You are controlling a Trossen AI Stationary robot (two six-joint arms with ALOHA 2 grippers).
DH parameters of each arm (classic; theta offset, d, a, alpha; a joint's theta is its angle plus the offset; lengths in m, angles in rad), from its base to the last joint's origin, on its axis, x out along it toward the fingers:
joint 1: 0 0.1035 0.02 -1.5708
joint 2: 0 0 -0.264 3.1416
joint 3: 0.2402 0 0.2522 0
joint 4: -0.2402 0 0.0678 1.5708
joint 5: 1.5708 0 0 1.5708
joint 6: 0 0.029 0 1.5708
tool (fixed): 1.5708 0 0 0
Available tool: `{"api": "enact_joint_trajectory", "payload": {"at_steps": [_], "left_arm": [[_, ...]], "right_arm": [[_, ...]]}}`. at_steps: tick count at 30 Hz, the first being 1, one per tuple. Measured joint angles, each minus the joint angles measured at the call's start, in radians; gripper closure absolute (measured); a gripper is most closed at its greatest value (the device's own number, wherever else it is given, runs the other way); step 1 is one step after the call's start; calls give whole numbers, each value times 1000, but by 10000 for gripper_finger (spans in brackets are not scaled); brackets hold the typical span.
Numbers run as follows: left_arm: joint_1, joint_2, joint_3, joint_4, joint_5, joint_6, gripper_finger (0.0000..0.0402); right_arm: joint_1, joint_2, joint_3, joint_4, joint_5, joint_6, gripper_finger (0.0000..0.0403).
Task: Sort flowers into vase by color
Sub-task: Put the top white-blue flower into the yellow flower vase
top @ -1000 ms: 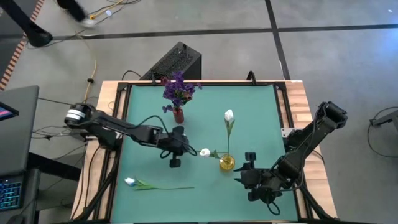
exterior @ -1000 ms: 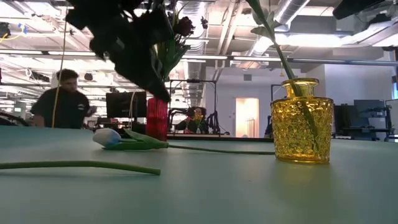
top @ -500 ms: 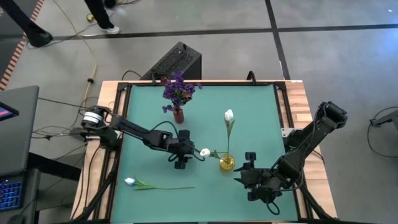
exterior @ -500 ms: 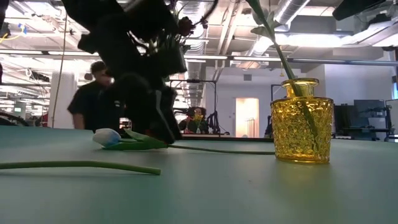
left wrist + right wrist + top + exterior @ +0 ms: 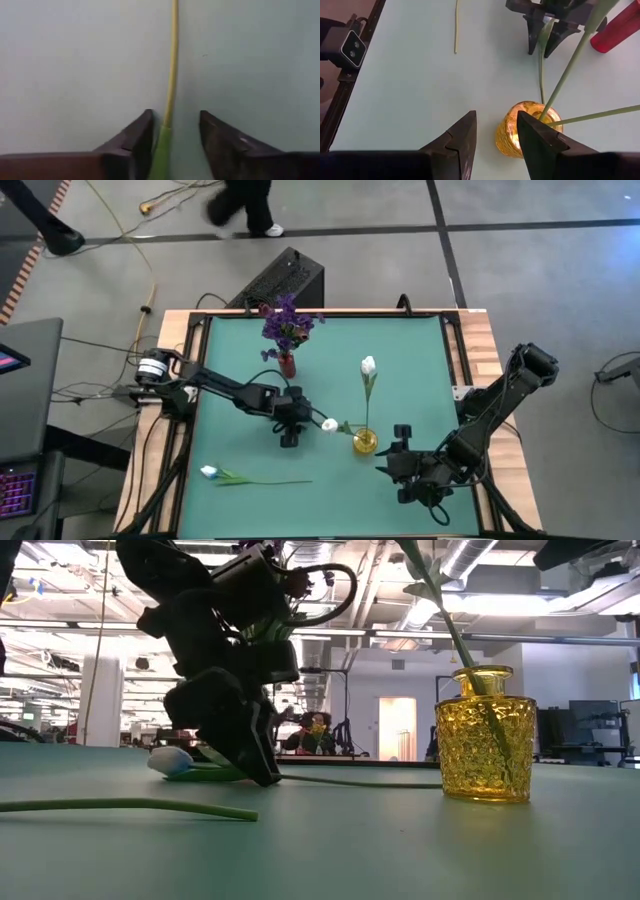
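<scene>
A white-budded flower lies on the green table; its bud (image 5: 170,760) and leaves are left of my left gripper (image 5: 262,775), and its stem (image 5: 540,75) runs to the yellow glass vase (image 5: 365,442). My left gripper (image 5: 175,122) is open and points down at the table. Its fingers stand on either side of this stem just past the leaves. In the high view the arm hides the bud. The yellow vase holds two white flowers (image 5: 368,366). My right gripper (image 5: 495,125) is open, beside that vase on its near-right side. Another white flower (image 5: 250,478) lies near the near edge. My left gripper has the stem's green part (image 5: 161,147) lying right beside one finger (image 5: 142,137), with the fingers across the stem from above. I cannot tell whether that finger touches it. The flower lies flat on the table.
A red vase (image 5: 288,365) with purple blooms (image 5: 288,323) stands toward the far edge, behind my left gripper. A small camera (image 5: 347,45) sits at the near edge. A dark box (image 5: 285,278) stands beyond the far edge. Bare green table lies toward the far-right corner.
My left gripper has come down from above the lying flower to the table, shifting slightly toward the yellow vase, so that its fingers now straddle the stem. The flowers and vases have stayed where they were. A person has walked past beyond the table.
</scene>
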Motion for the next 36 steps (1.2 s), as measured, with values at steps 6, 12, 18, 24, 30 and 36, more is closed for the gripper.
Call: {"api": "enact_joint_trajectory", "payload": {"at_steps": [6,12,18,24,30,36], "left_arm": [[3,-7,6,-38,-1,-41,382],[0,-39,106,-310,11,-109,391],[-29,-73,247,-667,31,-250,398],[-101,-108,328,-865,136,-324,399],[-201,-111,417,-1056,190,-362,399],[-316,-111,484,-1076,297,-383,399]], "right_arm": [[0,0,0,29,1,0,237],[0,0,-1,79,0,-53,237],[1,1,-1,103,-84,-59,237],[1,65,-1,147,-203,0,237],[-18,171,-1,325,-235,-38,237],[-41,233,0,537,-237,-110,237]]}}
